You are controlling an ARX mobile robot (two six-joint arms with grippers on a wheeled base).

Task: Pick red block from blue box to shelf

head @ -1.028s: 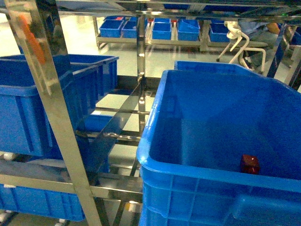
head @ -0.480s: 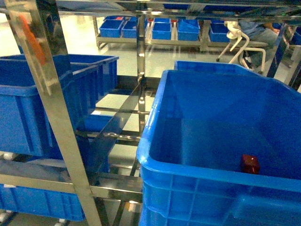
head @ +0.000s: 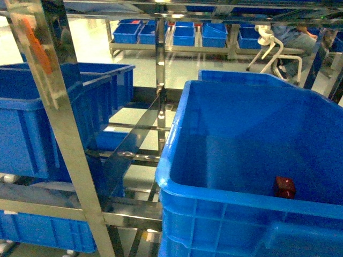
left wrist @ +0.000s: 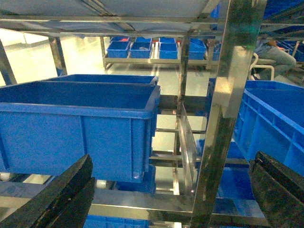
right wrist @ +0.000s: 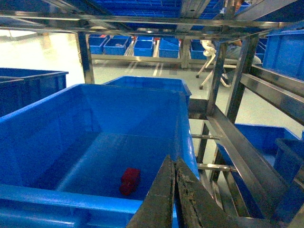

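Observation:
The red block (head: 284, 187) lies on the floor of the big blue box (head: 236, 199), near its front right corner. In the right wrist view the red block (right wrist: 129, 180) sits left of my right gripper (right wrist: 173, 160), which hangs shut and empty over the near rim of the blue box (right wrist: 71, 199). My left gripper (left wrist: 171, 199) is open wide, its dark fingers (left wrist: 61, 194) at the frame's two bottom corners, facing an upright of the steel shelf (left wrist: 228, 95). Neither gripper shows in the head view. The shelf (head: 59, 118) frames the box.
Another blue crate (head: 32, 123) sits on the shelf at left, also in the left wrist view (left wrist: 76, 123). Shelf rails (right wrist: 237, 152) run just right of the right gripper. Rows of blue crates (head: 182, 32) and a seated person (head: 295, 35) are far behind.
Only the person at the far back has shifted a little. The red block, the box and the shelf stay where they were.

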